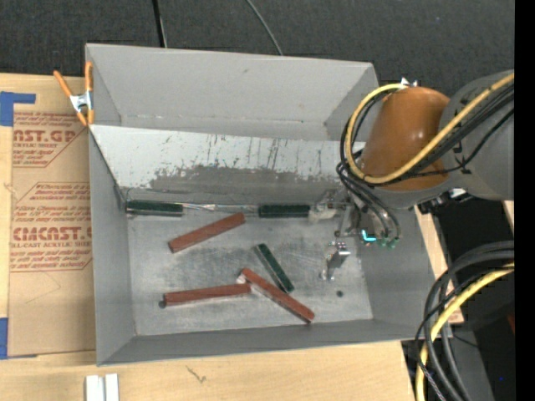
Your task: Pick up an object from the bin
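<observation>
End effector (338,261), grip state cannot be told, low over bare bin (209,82) floor right of centre; nearest piece, dark green stick (274,267), lies left, so centre across its narrow width before closing.

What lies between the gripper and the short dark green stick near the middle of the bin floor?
Nothing lies there. In the camera view, only bare grey bin floor separates the gripper from the dark green stick.

Robot arm, single unit: broad matte grey link (495,153), glossy orange domed wrist cover (405,136) ringed by looping yellow and black cables (353,136) — thin dark wires beneath, small silver metal gripper (337,264), tiny teal indicator light (369,237).
</observation>
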You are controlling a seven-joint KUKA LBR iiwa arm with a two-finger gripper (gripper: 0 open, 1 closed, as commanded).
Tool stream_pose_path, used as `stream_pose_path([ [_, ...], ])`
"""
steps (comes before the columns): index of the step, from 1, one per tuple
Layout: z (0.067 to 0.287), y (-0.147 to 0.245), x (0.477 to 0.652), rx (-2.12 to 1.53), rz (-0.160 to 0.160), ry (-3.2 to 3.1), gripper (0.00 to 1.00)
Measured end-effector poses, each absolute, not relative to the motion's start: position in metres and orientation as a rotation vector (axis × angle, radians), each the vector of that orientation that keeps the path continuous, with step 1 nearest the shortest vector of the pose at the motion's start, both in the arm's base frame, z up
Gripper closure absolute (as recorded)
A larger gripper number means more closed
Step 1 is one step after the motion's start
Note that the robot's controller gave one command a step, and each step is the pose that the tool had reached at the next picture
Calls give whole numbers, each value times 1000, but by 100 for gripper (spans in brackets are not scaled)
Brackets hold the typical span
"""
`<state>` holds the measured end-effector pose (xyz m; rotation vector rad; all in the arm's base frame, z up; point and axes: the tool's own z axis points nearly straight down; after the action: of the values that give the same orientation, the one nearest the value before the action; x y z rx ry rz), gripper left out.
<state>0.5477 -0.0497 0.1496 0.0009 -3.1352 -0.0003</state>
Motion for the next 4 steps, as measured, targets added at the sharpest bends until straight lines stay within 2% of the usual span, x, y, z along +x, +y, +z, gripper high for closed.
stream_pose_path([
  [1,154,-50,550,2,1,-3143,0],
  [2,101,-31,514,-140,-1,-3143,0],
  [3,99,-24,500,-264,-1,-3129,0],
  [4,100,-28,487,-597,-1,-3084,0],
])
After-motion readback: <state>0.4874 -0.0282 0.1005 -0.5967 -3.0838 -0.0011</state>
